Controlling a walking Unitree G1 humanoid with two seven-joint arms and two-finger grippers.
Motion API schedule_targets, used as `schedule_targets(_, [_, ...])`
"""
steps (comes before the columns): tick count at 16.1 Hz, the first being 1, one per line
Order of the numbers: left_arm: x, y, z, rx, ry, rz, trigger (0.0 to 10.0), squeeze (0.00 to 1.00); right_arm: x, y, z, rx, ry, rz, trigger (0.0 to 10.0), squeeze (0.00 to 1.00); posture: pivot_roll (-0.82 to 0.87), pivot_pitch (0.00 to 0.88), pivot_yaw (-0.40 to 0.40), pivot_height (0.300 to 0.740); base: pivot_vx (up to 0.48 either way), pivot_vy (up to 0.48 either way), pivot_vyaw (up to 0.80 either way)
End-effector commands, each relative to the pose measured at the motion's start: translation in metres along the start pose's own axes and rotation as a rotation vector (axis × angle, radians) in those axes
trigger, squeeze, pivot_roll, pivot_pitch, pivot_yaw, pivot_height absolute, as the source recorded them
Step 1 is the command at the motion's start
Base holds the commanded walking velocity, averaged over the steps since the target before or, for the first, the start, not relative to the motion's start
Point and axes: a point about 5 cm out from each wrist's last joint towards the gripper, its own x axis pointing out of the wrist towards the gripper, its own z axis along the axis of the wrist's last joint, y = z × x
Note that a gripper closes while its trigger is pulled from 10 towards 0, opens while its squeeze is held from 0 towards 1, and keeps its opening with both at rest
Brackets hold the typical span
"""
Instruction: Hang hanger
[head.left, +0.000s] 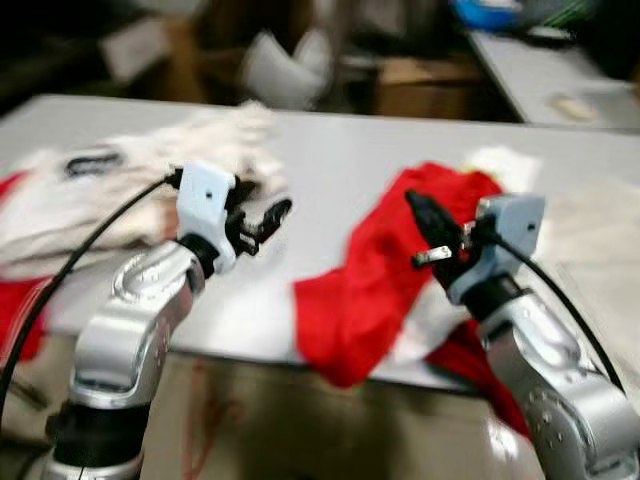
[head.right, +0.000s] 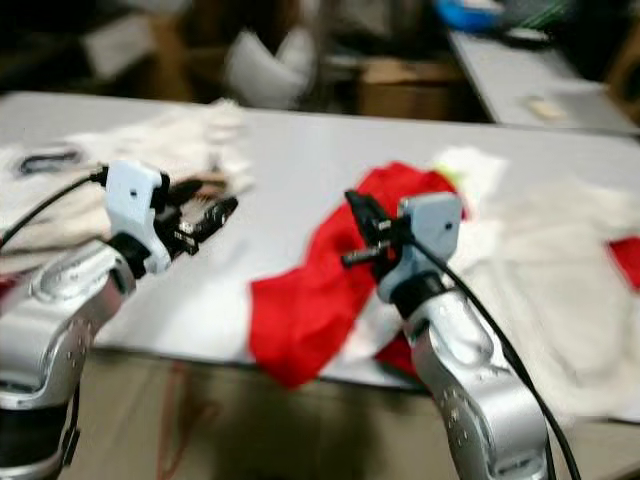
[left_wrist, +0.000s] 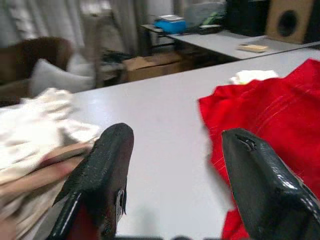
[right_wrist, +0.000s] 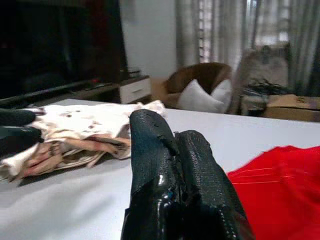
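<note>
Hanger not clearly identified; both grippers raised over table

A tan-and-brown patterned fold of cloth is seen in the white garment (head.left: 120, 190) on the left part of the grey table (head.left: 330, 150); the hanger cannot be made out in the blurred frames. The left gripper (head.left: 265, 222) is held just beside this garment, above the table, with its jaws apart and nothing between them. The right gripper (right_wrist: 170, 127) is held over the red garment (head.left: 360, 290), which is draped across the middle of the table and hangs over the near edge; its jaws are pressed together and nothing is clamped. A second pale cloth (head.right: 550, 260) is spread on the right side of the table. Beyond the table, a cardboard box (left_wrist: 150, 65) and a brown armchair (right_wrist: 200, 75) with a white pillow (right_wrist: 202, 97) are noted
</note>
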Motion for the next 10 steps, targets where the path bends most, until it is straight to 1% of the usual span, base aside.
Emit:
schedule_targets(1, [-0.0001, -0.0013, 0.0008, 0.016, -0.001, -0.003, 10.0, 0.00, -0.0012, -0.0001, 0.0012, -0.001, -0.007, -0.007, 10.0, 0.00, -0.09, 0.000, 0.064, 0.740, 0.000, 0.274, 0.80])
schedule_targets(5, [0.0002, -0.0006, -0.0014, 0.021, 0.006, -0.003, 10.0, 0.00, -0.0014, -0.0005, 0.0000, 0.011, -0.007, -0.020, 10.0, 0.00, -0.09, 0.000, 0.068, 0.740, 0.000, 0.276, 0.80])
schedule_targets(6, [0.0008, 0.0002, -0.0028, -0.021, 0.002, 0.010, 10.0, 0.00, -0.0014, -0.0008, -0.0001, 0.010, -0.009, -0.024, 10.0, 0.00, -0.09, 0.000, 0.068, 0.740, 0.000, 0.000, 0.80])
schedule_targets(7, [0.0014, -0.0003, -0.0026, -0.152, -0.026, 0.018, 10.0, 0.00, -0.0012, -0.0016, -0.0004, 0.007, -0.009, -0.026, 10.0, 0.00, -0.09, 0.000, 0.074, 0.740, 0.000, 0.000, 0.80])
schedule_targets(8, [0.0003, 0.0017, -0.0028, -0.215, -0.051, 0.030, 10.0, 0.00, -0.0014, -0.0035, -0.0010, 0.013, -0.006, -0.029, 10.0, 0.00, -0.10, 0.000, 0.072, 0.740, 0.000, 0.000, 0.80])
schedule_targets(10, [-0.0022, 0.0023, -0.0080, -0.147, -0.019, 0.041, 10.0, 0.00, -0.0029, -0.0079, -0.0060, 0.022, 0.023, -0.026, 10.0, 0.00, -0.09, 0.000, 0.063, 0.740, 0.000, 0.000, 0.80])
